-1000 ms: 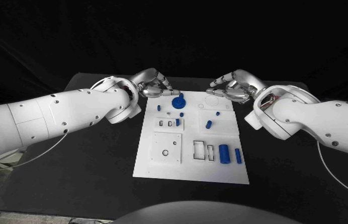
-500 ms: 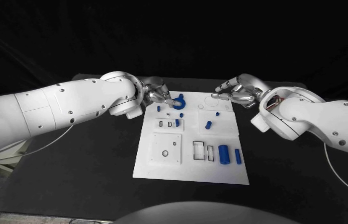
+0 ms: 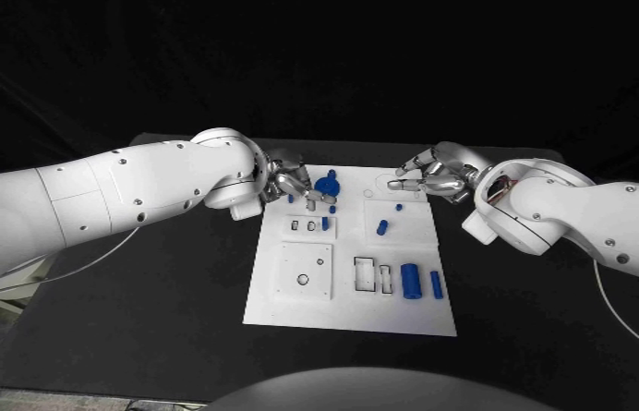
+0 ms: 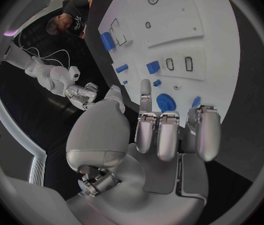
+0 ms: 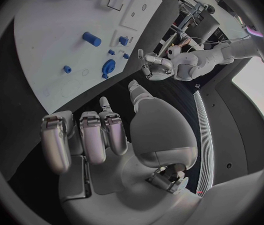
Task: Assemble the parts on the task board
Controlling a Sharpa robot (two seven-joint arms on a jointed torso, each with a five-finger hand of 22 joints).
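The white task board (image 3: 349, 300) lies mid-table with blue parts on its far half. A blue gear (image 3: 328, 187) sits near the far edge. My left hand (image 3: 292, 185) hovers right beside the gear, fingers curled and holding nothing. In the left wrist view the gear (image 4: 165, 102) lies just past that hand's (image 4: 163, 135) fingertips; I cannot tell whether they touch it. My right hand (image 3: 428, 176) hangs over the board's far right corner, fingers loosely apart and holding nothing; the right wrist view shows the same of this hand (image 5: 104, 140).
Small blue pegs (image 3: 382, 228) dot the board's middle. Two blue cylinders (image 3: 412, 282) lie near the right edge beside rectangular slots (image 3: 365, 275). A square plate with holes (image 3: 307, 271) sits at the left. Black table (image 3: 160, 319) surrounds the board.
My left hand has dropped from above the board's far left corner and come in beside the gear. My right hand has lowered slightly toward the far right corner.
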